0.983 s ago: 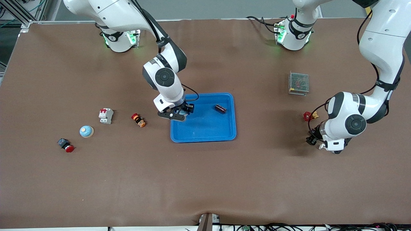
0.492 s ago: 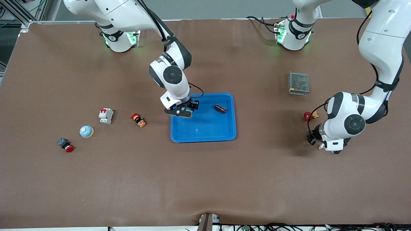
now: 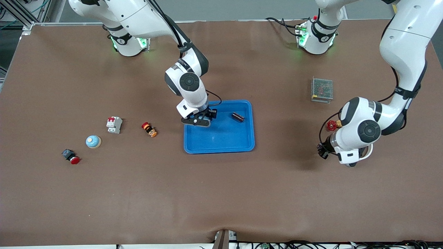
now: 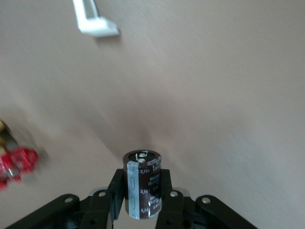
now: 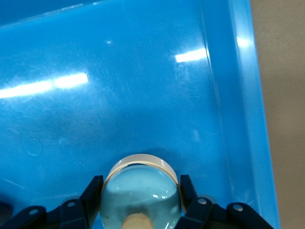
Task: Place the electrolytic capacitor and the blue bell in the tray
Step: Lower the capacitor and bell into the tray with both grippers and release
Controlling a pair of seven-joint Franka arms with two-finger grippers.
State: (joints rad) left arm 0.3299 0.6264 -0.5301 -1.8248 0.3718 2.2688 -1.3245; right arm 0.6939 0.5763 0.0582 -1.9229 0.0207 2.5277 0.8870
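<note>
A robotics lab bench, this — two white arms bolted along one edge of a table under brown matting, green lights glowing at their bases, cables trailing off the edges, aluminium framing at one corner — and small electrical parts scattered across the surface.

Blurred red valve, frame-cut

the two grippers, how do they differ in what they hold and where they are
The left gripper is shut on a brown capacitor over bare table; the right gripper is shut on a blue bell over the tray. Both carry their load above the surface.
</note>
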